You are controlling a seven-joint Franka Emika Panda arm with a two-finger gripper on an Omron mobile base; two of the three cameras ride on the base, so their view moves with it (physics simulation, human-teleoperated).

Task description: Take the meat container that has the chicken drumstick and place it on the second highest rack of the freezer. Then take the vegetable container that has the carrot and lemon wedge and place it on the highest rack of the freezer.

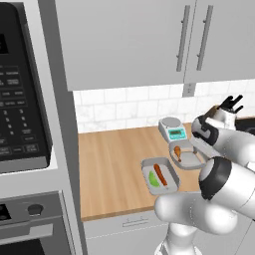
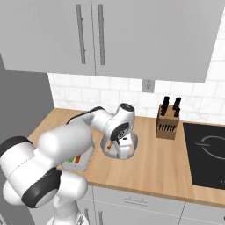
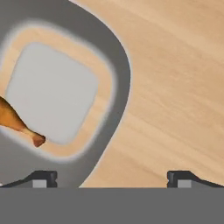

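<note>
Wood counter (image 1: 114, 169), white tile wall (image 2: 127, 99), grey cabinets (image 1: 124, 40), possibly oven (image 1: 30, 224).

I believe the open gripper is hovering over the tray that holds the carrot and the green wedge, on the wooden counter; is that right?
Not quite. The gripper is open above the wooden counter, but the tray beneath it holds the chicken drumstick, as the hand view shows. The carrot and green wedge lie in the neighbouring tray, seen in the left base view.

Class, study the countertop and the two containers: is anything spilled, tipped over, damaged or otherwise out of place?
Nothing stands out. The meat container sits flat on the wooden counter with the chicken drumstick inside. The vegetable container holds its carrot and lemon wedge. The open gripper hangs over the meat container's rim.
</note>
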